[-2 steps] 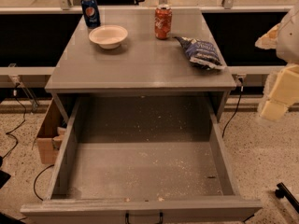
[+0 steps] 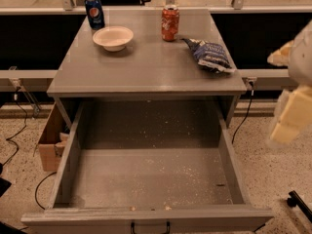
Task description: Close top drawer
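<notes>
The top drawer is pulled far out of the grey cabinet. Its floor is grey and speckled with pale crumbs. Its flat front runs along the bottom edge of the view, with a small black bar handle at its middle. My gripper is the blurred pale yellow shape at the right edge, level with the cabinet top and well right of the drawer's right wall. It touches nothing. The lower drawers are out of view.
On the cabinet top stand a blue soda can, a white bowl, an orange soda can and a chip bag. A cardboard box sits on the floor at the left. Cables lie on the floor.
The gripper at the right edge has shifted slightly; the drawer stands open as before.
</notes>
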`<state>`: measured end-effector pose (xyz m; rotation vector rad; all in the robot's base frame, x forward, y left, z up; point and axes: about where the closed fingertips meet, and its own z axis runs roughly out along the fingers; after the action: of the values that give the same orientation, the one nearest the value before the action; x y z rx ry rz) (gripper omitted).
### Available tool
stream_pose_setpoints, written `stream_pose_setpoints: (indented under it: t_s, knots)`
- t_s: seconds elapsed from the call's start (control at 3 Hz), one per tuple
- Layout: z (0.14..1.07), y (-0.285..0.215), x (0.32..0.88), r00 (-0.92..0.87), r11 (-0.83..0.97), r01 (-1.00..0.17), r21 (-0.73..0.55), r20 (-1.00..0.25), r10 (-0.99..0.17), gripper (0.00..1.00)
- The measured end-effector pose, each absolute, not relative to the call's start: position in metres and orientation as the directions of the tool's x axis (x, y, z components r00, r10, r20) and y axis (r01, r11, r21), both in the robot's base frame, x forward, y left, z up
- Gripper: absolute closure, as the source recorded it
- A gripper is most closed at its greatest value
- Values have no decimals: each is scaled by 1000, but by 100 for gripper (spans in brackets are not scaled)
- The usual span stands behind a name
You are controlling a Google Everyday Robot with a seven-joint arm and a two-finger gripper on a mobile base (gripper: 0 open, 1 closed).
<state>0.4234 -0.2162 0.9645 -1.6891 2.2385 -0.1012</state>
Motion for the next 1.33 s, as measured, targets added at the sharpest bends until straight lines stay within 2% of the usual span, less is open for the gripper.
stream_pose_setpoints:
  t_s: [0.33,0.67,1.33]
  knots:
    - [939,-215,386,-302,372,-886,-276,-263,-916,14]
    - [906,-206,348,-344,424,-857,-292,-286,-894,37]
    - [781,-211,261,-468,525,-841,-128,-314,-826,84]
